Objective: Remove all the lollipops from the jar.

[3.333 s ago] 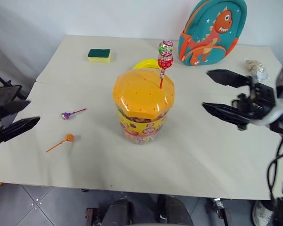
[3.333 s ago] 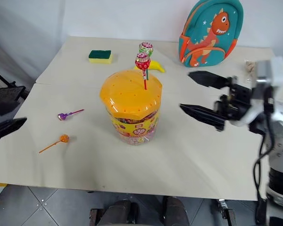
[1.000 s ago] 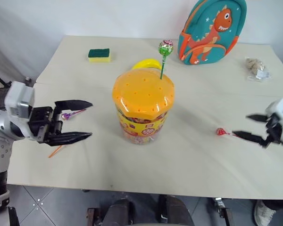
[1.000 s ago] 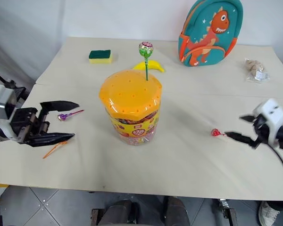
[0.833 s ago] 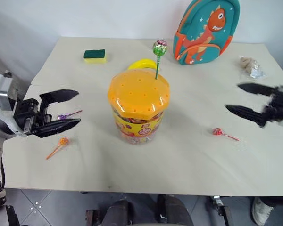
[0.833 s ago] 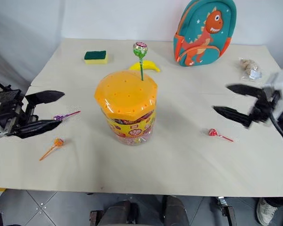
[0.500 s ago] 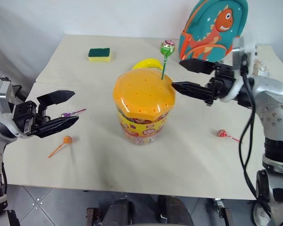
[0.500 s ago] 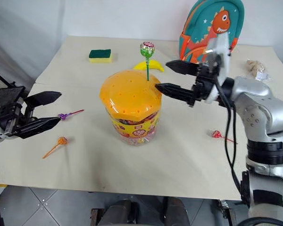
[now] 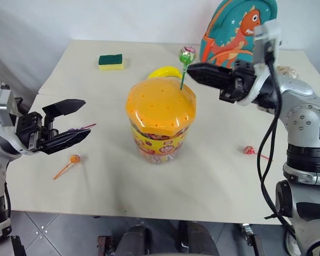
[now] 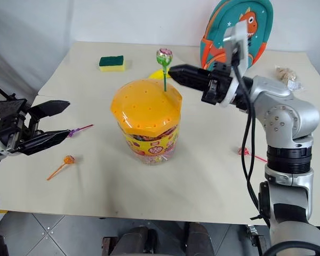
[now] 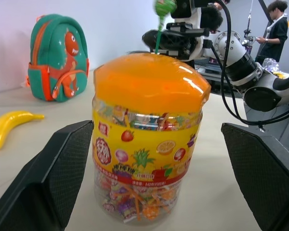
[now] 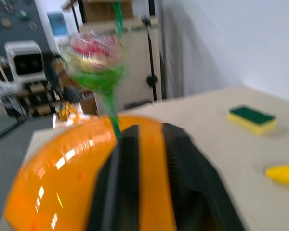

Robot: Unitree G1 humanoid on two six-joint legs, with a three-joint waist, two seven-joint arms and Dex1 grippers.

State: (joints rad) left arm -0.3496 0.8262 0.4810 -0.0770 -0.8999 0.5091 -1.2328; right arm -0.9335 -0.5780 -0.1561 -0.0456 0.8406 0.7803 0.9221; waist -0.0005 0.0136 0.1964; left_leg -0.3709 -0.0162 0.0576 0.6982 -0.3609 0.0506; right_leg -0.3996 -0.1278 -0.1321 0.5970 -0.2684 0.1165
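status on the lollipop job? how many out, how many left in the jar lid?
Done: three lie on the table: purple lollipop, orange lollipop, red lollipop.
In hand: right gripper is shut beside the green lollipop's stick; a firm grip isn't clear.
Left: green one out of the jar. Left gripper open.

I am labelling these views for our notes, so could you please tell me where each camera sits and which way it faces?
Left and right eye views: on the head, facing forward and down over the table; both arms show.
Left wrist view: on the left wrist, along the open left gripper toward the jar.
Right wrist view: on the right wrist, along the shut right gripper, at the green lollipop.
Shared: the jar and green lollipop.
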